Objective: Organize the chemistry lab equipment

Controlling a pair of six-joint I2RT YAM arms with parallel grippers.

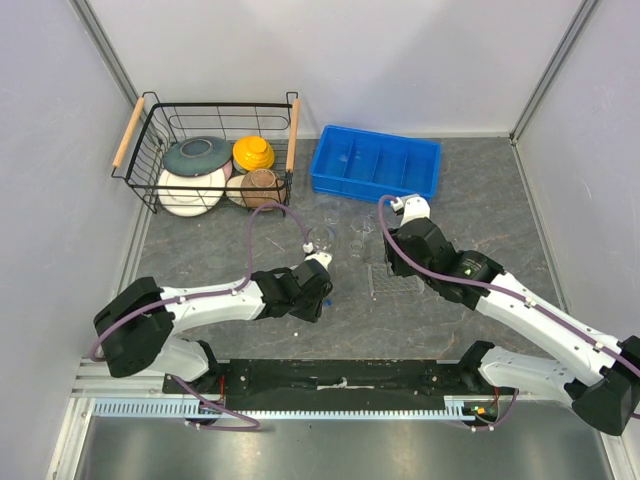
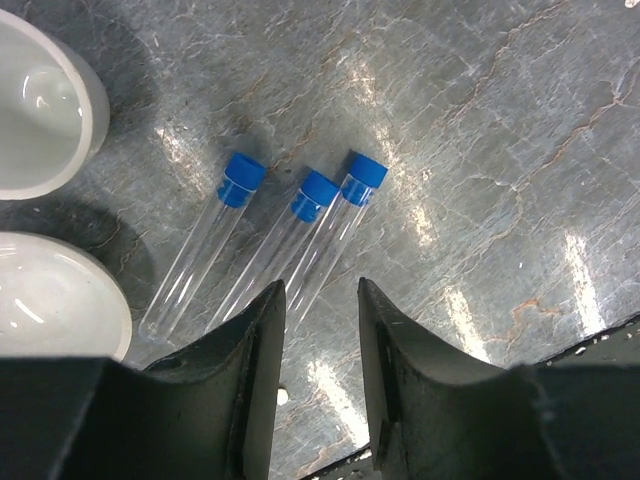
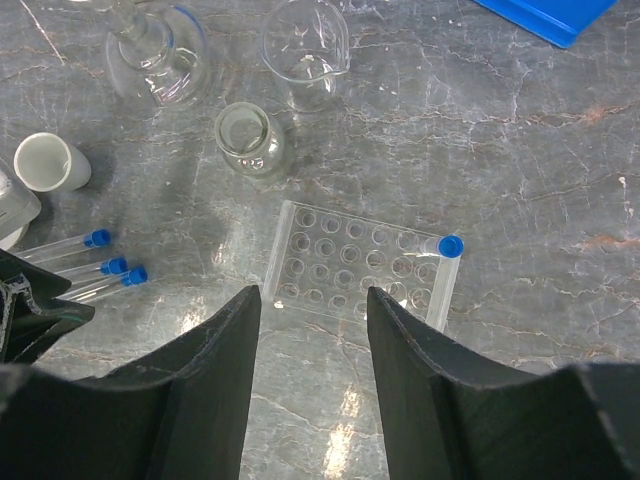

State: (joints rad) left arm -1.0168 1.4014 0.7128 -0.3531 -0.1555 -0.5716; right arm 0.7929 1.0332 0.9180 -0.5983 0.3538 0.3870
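Note:
Three clear test tubes with blue caps (image 2: pixel 300 235) lie side by side on the grey table. My left gripper (image 2: pixel 322 285) hovers open just above their lower ends, the right-hand tube running towards the gap; nothing is held. From above, the left gripper (image 1: pixel 312 293) covers them. A clear gridded rack (image 3: pixel 350 262) lies flat with one blue-capped tube (image 3: pixel 440 252) at its right end. My right gripper (image 3: pixel 312 292) hangs open above the rack's near edge, empty. Beyond the rack stand a small flask (image 3: pixel 250 140), a beaker (image 3: pixel 305 50) and a round flask (image 3: pixel 160 55).
A blue divided tray (image 1: pixel 375 162) sits at the back. A black wire basket (image 1: pixel 150 175) at back left holds coloured bowls and plates. Two white cups (image 2: pixel 45 110) stand left of the tubes. My two arms come close near the table's middle.

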